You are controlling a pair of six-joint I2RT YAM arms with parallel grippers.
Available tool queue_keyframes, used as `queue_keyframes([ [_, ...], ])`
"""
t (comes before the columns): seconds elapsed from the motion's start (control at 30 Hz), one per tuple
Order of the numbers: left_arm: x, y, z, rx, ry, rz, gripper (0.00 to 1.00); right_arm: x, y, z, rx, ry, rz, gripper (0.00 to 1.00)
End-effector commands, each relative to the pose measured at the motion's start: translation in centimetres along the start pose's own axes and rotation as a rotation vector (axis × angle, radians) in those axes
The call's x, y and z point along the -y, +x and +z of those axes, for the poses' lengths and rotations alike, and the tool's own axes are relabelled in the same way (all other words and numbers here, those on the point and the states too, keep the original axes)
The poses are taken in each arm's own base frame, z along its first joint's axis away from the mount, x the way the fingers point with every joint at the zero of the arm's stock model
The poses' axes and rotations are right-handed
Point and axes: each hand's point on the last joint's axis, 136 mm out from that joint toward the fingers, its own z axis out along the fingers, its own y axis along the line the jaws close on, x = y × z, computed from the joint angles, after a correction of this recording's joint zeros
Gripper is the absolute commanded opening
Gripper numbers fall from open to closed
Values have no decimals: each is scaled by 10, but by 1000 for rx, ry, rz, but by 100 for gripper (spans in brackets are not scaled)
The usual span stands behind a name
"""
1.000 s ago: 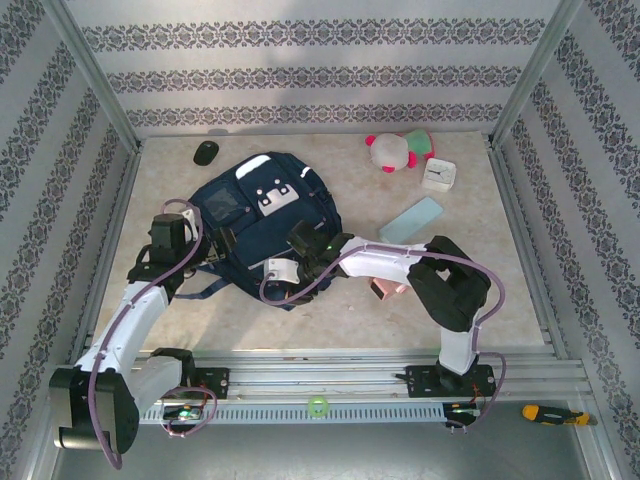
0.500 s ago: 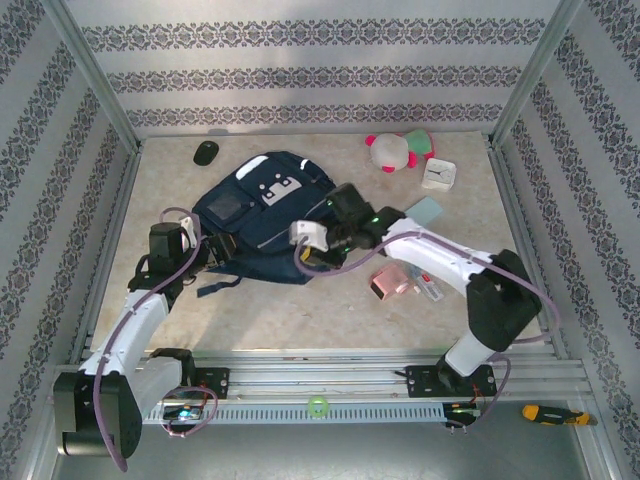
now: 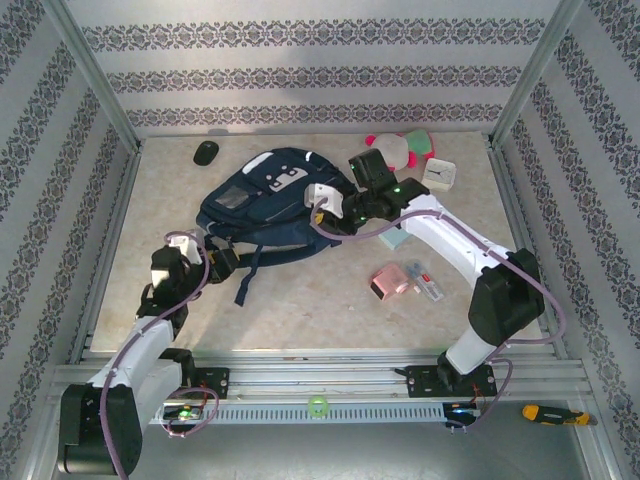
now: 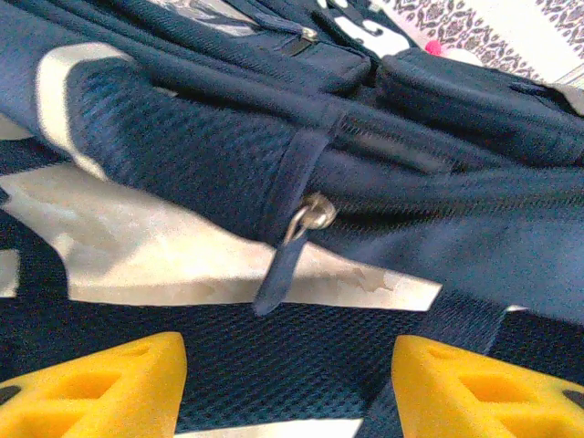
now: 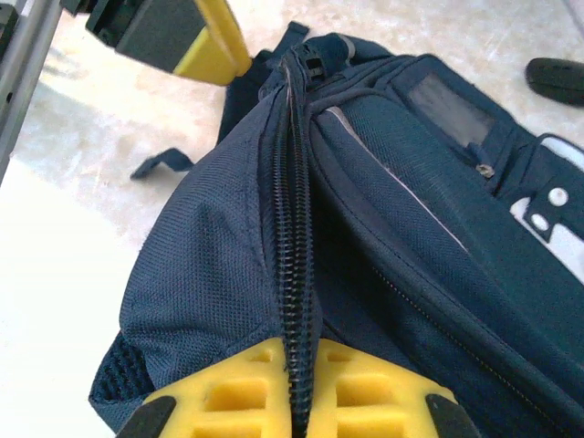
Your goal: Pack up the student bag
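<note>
My right jaws pinch the student bag (image 5: 383,210) along its zipper seam (image 5: 294,274) near the worktop's (image 3: 320,310) middle; my left jaws stand apart over a strap (image 4: 274,360).

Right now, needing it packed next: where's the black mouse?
Top view: the black mouse lies near the far-left corner of the table, just beyond the student bag, not touching it.

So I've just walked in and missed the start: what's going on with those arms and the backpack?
The right gripper has its fingers shut on the student bag, pinching the fabric along its closed main zip. The left gripper is open, low beside the bag's straps, holding nothing. The plush toy, clock and mouse lie on the table outside the bag.
</note>
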Motion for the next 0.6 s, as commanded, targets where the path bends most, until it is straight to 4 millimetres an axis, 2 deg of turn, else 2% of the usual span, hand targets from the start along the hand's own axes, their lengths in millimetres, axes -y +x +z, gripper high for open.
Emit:
queue_keyframes([
  [0.0,11,-22,-1,117,34,116,62,13,-35,-23,116,16,-60,0],
  [0.3,19,-8,18,128,76,249,62,13,-42,-34,146,-24,-75,0],
  [0.47,21,-13,34,149,102,281,60,11,-44,-36,149,-34,-74,0],
  [0.57,27,-22,39,175,120,308,57,10,-44,-37,147,-38,-71,0],
])
